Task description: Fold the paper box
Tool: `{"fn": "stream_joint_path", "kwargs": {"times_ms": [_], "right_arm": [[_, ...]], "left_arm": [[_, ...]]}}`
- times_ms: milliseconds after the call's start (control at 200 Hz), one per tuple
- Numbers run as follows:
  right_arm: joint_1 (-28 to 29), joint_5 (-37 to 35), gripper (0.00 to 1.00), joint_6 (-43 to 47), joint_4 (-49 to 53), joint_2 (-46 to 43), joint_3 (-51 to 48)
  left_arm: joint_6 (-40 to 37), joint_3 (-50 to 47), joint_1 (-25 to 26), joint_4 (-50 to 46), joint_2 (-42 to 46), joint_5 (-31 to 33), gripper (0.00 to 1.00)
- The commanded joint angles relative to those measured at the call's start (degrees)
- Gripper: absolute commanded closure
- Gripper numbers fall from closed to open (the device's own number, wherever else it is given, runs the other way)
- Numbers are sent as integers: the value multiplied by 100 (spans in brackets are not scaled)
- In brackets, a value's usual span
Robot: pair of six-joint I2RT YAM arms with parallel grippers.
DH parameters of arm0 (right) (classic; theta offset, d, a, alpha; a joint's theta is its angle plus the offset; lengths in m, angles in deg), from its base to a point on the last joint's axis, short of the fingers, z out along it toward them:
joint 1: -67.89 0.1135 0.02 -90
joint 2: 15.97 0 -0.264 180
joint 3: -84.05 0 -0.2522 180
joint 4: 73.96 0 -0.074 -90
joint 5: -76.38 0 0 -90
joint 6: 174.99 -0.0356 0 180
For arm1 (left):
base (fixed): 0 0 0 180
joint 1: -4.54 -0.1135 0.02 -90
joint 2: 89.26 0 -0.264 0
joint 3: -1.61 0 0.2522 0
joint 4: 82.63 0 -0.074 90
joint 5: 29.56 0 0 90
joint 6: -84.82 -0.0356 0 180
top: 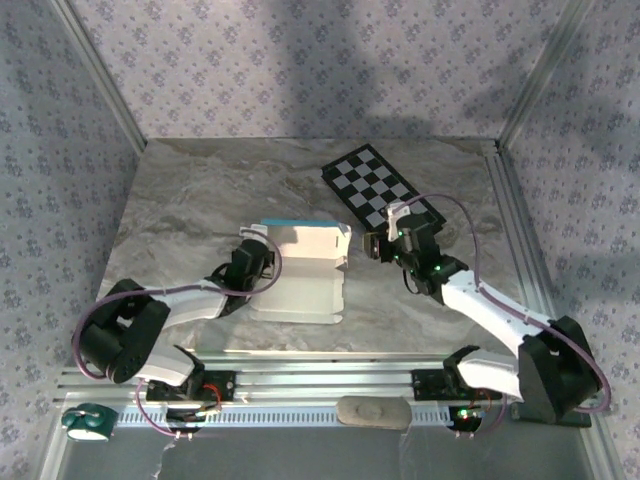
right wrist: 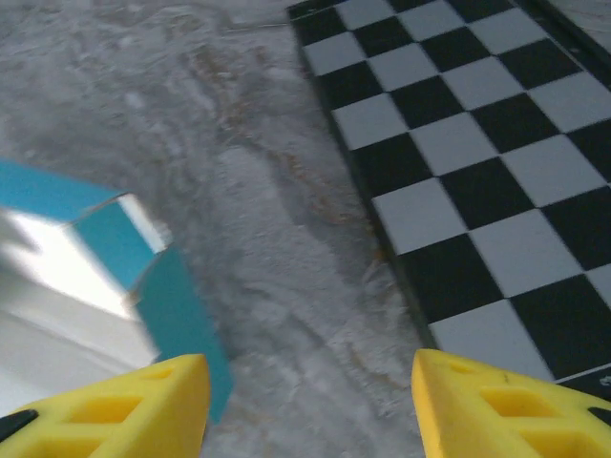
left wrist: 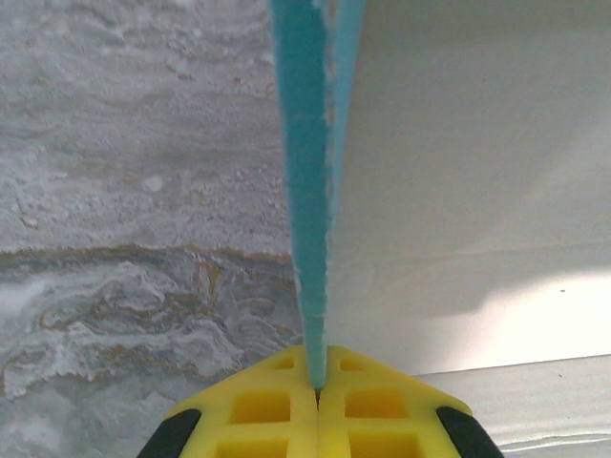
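The left gripper (left wrist: 318, 382) is clamped on the paper box (left wrist: 458, 191). In the left wrist view its yellow fingers (left wrist: 258, 410) meet at the bottom centre of the frame, pinching a thin turquoise wall seen edge-on that runs straight up the middle. White card fills the right half, and its far end is cut off at the top edge. From above, the left gripper (top: 250, 262) sits at the box's left side, and the pinch itself is hidden under the wrist.

The right gripper (right wrist: 307, 382) stands open, its two yellow fingers (right wrist: 496, 405) wide apart at the bottom corners with bare table (right wrist: 286, 239) between them. A blurred turquoise-and-white corner of the box (right wrist: 105, 239) pokes in at the left, just beside the left-hand finger; whether they touch cannot be told. The checkerboard (right wrist: 477, 143) takes up the upper right.

The top view shows the whole box (top: 300, 275) at the centre of the table (top: 190, 190). It is half-folded, with its white inside facing up, a turquoise strip along its upper edge and tabbed flaps on its right. The right gripper (top: 372, 245) hovers just beside that right edge, with the checkerboard (top: 385, 190) above it.
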State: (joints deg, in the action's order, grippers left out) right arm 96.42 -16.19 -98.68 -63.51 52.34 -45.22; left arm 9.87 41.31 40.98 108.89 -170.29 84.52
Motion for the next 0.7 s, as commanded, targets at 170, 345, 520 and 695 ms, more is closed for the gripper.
{"fn": "stream_joint_path", "kwargs": {"times_ms": [170,345,520,695], "right_arm": [[-231,440,41,-188,-468,1187,16],[20,357,41,-247,-717,1753,213],[3,755,40,-259,-1282,1918,68],[7,1192,38,-58,-1828,1770,-210]], "left_arm": [[-692,-229,29,951,-94,240,100],[-714,-306,32,1102,-178,229,100],[-629,-344,26,1167,-288,197,100],[-411,-352,-10,1186,-440,169,100]]}}
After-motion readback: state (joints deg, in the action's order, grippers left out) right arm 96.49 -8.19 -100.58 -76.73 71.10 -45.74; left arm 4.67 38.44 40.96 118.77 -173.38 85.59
